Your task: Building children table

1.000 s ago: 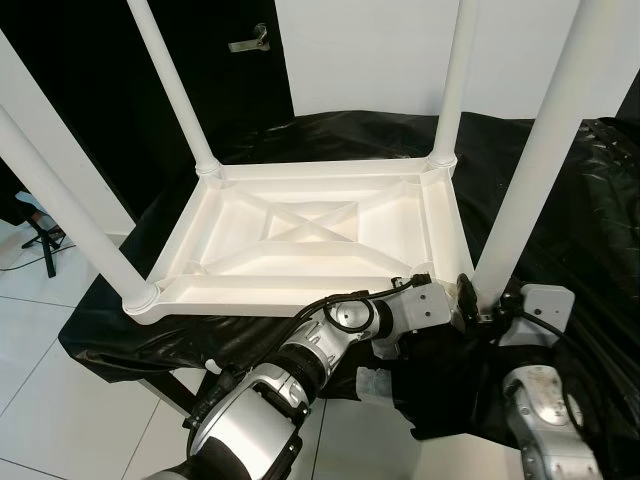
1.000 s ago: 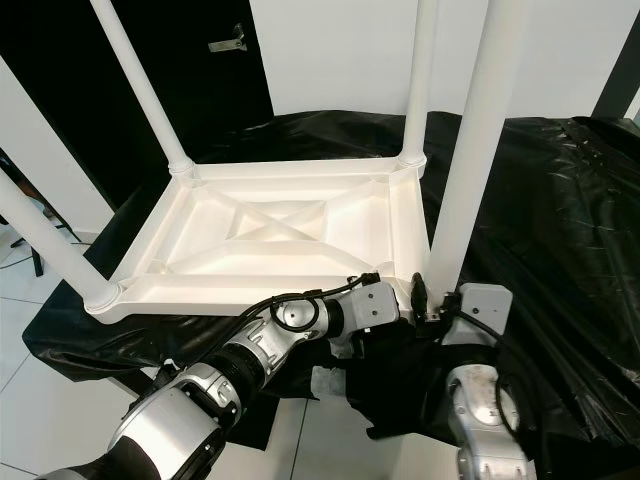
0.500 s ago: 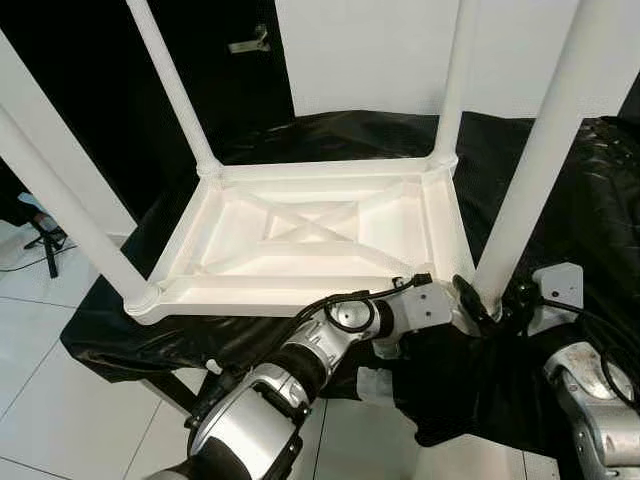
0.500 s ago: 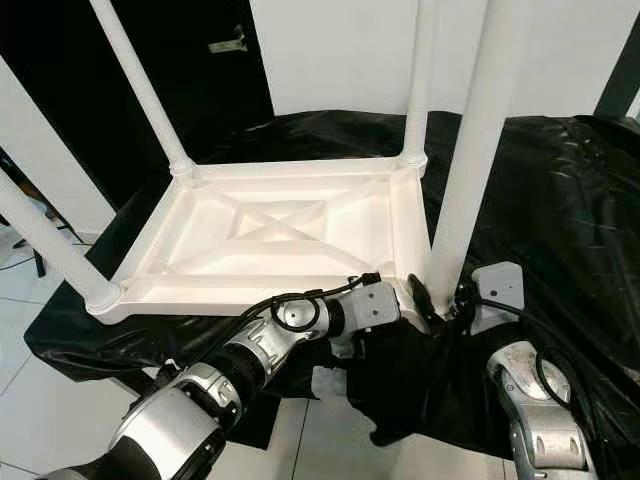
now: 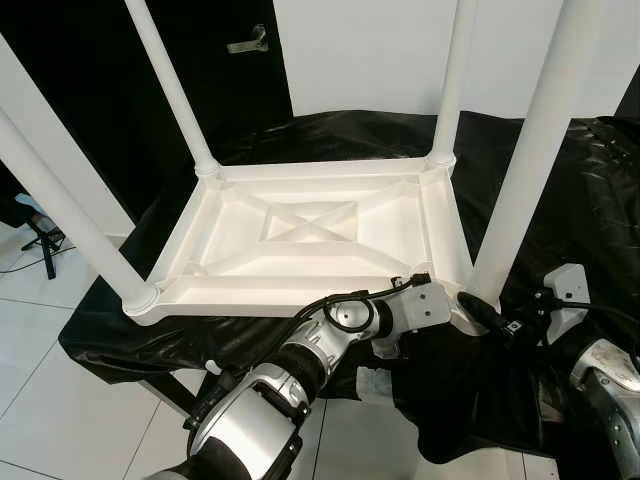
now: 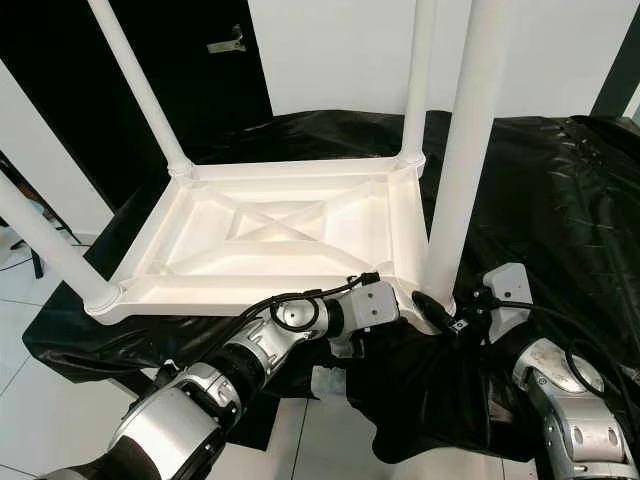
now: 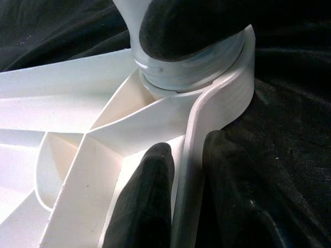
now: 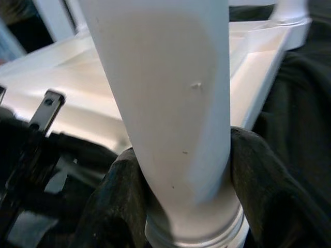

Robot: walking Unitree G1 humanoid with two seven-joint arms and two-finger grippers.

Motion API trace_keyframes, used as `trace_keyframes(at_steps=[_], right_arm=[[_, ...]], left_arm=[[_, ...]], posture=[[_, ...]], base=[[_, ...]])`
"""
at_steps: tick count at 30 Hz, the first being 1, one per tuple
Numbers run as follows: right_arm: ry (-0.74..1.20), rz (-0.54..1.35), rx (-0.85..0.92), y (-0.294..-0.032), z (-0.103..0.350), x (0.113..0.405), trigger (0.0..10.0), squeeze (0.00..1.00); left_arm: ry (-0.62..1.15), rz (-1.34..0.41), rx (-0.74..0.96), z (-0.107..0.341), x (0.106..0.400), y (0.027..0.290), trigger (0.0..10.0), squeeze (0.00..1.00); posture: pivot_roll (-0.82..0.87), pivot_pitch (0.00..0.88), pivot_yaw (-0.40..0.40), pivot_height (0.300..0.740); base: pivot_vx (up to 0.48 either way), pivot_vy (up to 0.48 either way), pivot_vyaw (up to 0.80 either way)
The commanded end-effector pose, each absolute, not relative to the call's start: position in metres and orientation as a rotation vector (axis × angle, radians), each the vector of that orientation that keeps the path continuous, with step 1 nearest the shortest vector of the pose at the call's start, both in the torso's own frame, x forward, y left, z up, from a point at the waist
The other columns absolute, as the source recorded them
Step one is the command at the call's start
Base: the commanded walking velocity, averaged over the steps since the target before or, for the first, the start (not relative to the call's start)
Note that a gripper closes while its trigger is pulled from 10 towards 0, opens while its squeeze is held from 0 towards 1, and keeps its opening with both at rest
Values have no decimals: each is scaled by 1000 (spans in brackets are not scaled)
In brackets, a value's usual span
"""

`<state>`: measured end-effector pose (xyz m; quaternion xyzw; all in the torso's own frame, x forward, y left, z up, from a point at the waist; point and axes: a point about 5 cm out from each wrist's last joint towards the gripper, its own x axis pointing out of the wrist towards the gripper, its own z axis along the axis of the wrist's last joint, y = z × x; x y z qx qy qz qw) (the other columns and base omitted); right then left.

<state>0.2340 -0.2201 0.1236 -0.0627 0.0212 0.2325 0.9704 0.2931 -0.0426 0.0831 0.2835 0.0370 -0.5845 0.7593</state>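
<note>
A white children's table (image 5: pixel 310 225) lies upside down on a black-covered surface, its legs pointing up. The near-right leg (image 5: pixel 525 160) stands in its corner socket. My right gripper (image 5: pixel 487 312) is shut on the base of this leg (image 8: pixel 165 77), with a black finger (image 8: pixel 119 196) on each side. My left gripper (image 7: pixel 189 147) is shut on the table's rim (image 7: pixel 217 103) just beside that corner, one finger (image 7: pixel 150 191) inside the rim and one outside. Its wrist (image 5: pixel 425 303) lies along the near edge.
A black sheet (image 5: pixel 560 230) covers the support and hangs over the near edge. White tiled floor (image 5: pixel 60 400) lies to the left and below. A dark door with a handle (image 5: pixel 248 42) is at the back, and a tripod foot (image 5: pixel 45 245) stands far left.
My right wrist and forearm have swung out to the right around the leg's base, with the fingers staying on the leg. The left arm has not moved.
</note>
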Motion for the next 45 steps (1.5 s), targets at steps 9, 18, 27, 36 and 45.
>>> trace_keyframes(at_steps=[9,18,27,36,45], right_arm=[[-32,-37,-42,-206,108,214,0,0],[-53,-239,-46,-214,106,202,0,0],[-55,-26,-68,-198,111,217,10000,1000],[-69,190,-148,-204,124,232,10000,0],[30,474,-173,-209,122,236,10000,0]], left_arm=[[298,-1199,644,35,272,-35,10000,0],[306,-1198,649,33,272,-31,10000,0],[300,-1206,642,35,270,-36,10000,0],[303,-1203,644,34,270,-35,10000,0],[300,-1192,639,35,272,-35,10000,0]], posture=[[20,0,81,740],[15,0,89,740],[6,0,86,740],[11,0,80,740],[16,0,75,740]], base=[[0,0,0],[0,0,0],[0,0,0],[0,0,0],[0,0,0]])
